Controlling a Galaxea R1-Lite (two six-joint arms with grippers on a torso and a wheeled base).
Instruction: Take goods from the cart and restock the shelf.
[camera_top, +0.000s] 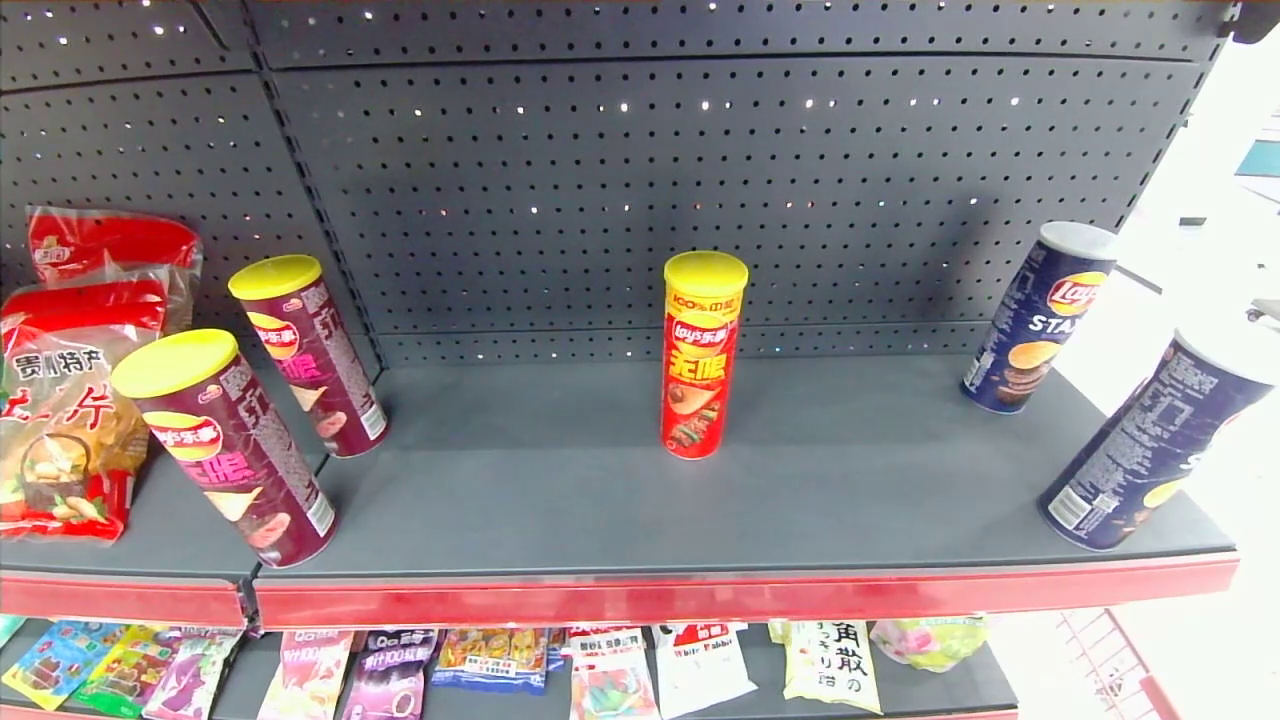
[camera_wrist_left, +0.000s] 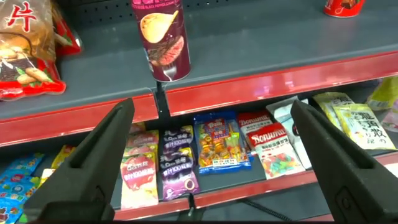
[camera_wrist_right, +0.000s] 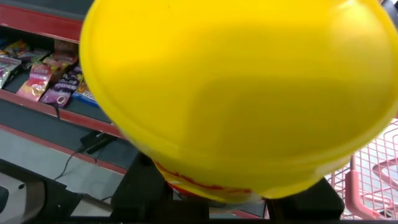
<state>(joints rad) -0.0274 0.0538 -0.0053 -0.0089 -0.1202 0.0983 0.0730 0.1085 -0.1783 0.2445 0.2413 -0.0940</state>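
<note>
Canister in the right gripper: a broad, glossy yellow lid bulges right up against the wrist camera. Below its rim a strip of red body with a thin yellow line peeks out. Dark fingers show on either side beneath the lid, pressed to its sides, so the grip is closed around it. It hangs out in front of the shelf, off its boards. The shelf's lower tier of sweet packets lies behind it, and the pink-red wire cart is just beside it, on the side away from the shelf.

The left gripper faces the shelf's red front edge, its two black fingers spread wide with nothing between them.

On the shelf's upper board a red tube of the same look, with a yellow lid and a red printed body, stands upright in the middle. Toward the shelf's left end stand two maroon tubes with yellow lids, one behind the other, the nearer one close to the front edge. At the shelf's right end are two navy tubes with pale lids, the nearer one also close to the front edge. Red snack bags fill the shelf's adjoining bay, left of the maroon pair.
</note>
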